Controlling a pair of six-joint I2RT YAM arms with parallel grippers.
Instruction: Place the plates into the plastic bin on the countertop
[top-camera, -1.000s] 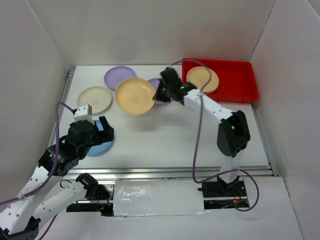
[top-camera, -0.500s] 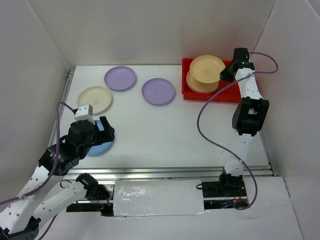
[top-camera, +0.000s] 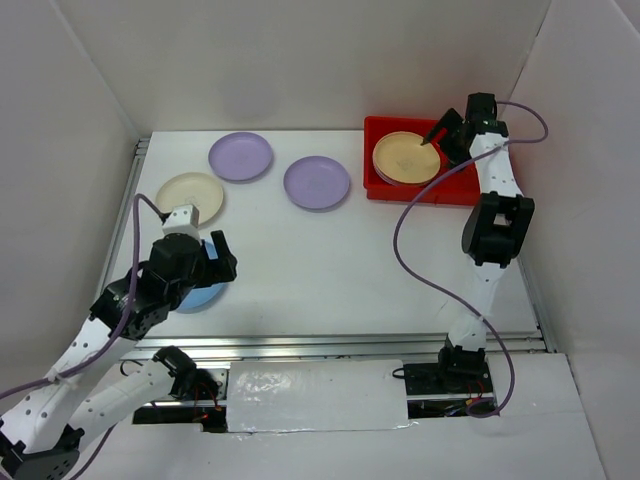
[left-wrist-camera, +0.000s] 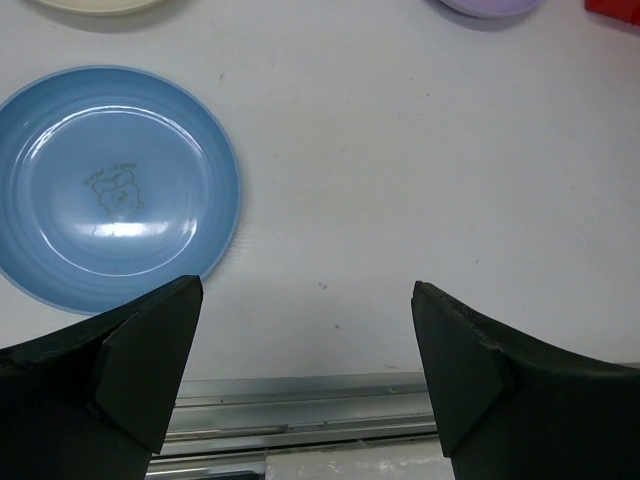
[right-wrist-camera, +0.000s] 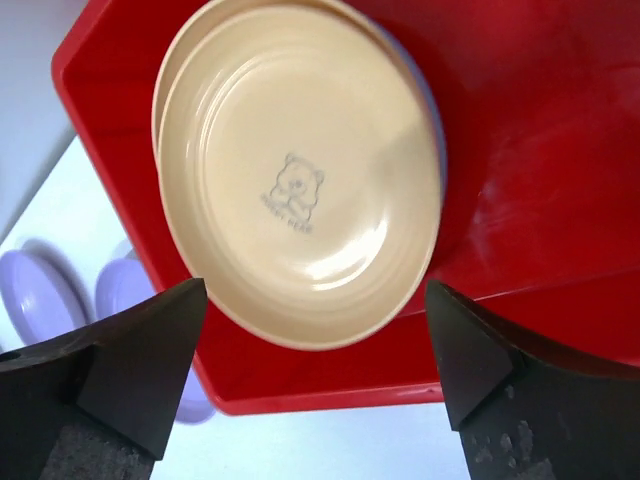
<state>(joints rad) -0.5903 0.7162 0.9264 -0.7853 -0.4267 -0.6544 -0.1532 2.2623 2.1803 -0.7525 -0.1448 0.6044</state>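
White countertop (top-camera: 330, 262), yellow plates (right-wrist-camera: 300, 190) stacked in red bin (right-wrist-camera: 525, 120)

The top external camera sits high behind the arm bases (top-camera: 455, 370) and looks down and forward, far enough back to hold the whole desk (top-camera: 400, 260) and the white walls (top-camera: 300, 60). The left wrist camera looks straight down from close above the desk's near rail (left-wrist-camera: 300, 410), between the fingers of the left claw (left-wrist-camera: 305, 292). The blue plate (left-wrist-camera: 115, 190) it sees also shows in the top view. The right wrist camera looks down, nearer still, into the red bin (right-wrist-camera: 520, 150) at the stacked yellow plates (right-wrist-camera: 300, 200), which the top view likewise shares.
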